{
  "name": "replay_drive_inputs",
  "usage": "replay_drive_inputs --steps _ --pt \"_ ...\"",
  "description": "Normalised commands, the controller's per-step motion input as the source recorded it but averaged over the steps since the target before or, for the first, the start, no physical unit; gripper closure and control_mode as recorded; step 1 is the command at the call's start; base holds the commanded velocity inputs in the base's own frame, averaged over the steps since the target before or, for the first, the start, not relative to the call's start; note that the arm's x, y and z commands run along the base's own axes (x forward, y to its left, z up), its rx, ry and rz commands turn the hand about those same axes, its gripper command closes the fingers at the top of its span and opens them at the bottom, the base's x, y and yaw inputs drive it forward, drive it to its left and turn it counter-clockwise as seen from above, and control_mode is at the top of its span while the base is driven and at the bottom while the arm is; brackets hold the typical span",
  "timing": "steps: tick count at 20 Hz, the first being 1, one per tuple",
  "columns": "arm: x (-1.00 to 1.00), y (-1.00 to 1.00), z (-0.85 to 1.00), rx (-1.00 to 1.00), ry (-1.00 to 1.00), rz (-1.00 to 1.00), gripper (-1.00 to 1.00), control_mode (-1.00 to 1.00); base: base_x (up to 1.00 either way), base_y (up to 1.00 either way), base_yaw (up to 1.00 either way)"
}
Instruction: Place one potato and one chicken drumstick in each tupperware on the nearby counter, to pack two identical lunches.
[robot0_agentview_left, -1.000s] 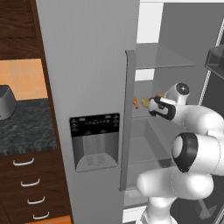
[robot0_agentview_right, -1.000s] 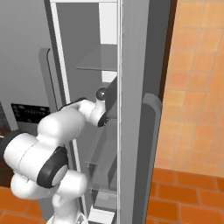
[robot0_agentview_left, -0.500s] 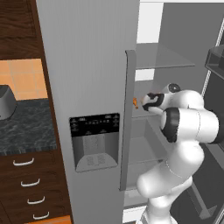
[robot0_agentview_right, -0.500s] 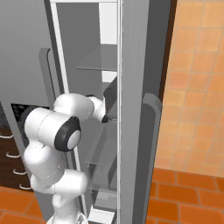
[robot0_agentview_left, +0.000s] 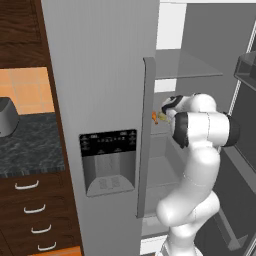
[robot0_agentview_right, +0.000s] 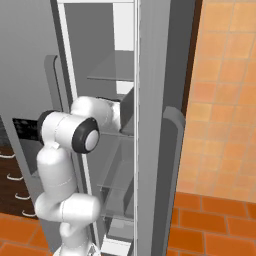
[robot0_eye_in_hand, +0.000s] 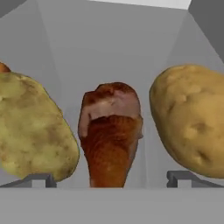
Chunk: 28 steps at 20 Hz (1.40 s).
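Between the parted tips of the gripper (robot0_eye_in_hand: 109, 180) lies a drumstick (robot0_eye_in_hand: 111, 133), a potato (robot0_eye_in_hand: 33, 127) either side; close centred, avoiding both.

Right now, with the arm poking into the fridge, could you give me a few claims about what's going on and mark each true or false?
1. A chicken drumstick lies straight ahead of the claw, between its two fingertips. True.
2. A potato sits on either side of that drumstick. True; the other potato is on the opposite side.
3. The claw is clamped shut on a potato. False: its fingertips stand apart and hold nothing.
4. The fridge door with the dispenser panel hangs wide open. False: that door is shut; the arm reaches in beside it.
5. A tupperware sits on the fridge shelf beside the food. False: the food lies on the bare shelf.
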Motion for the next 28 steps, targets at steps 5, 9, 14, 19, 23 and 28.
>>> replay_drive_inputs --steps 5,9,14,19,23,28 --pt "0.33 0.06 -0.74 0.0 0.04 0.04 -1.0 -1.0 0.0 0.0 0.0" --pt "0.0 0.64 -0.81 -0.06 0.02 0.0 1.0 -1.0 0.0 0.0 0.0" --pt "-0.29 0.72 -0.17 -0.02 0.01 0.0 1.0 -1.0 0.0 0.0 0.0" --pt "-0.97 0.03 0.01 0.0 -0.01 0.0 1.0 -1.0 0.0 0.0 0.0" --pt "-1.0 0.1 0.59 0.01 -0.03 0.0 1.0 -1.0 0.0 0.0 0.0" --pt "-1.0 0.39 0.97 0.0 0.0 0.0 1.0 -1.0 0.0 0.0 0.0"
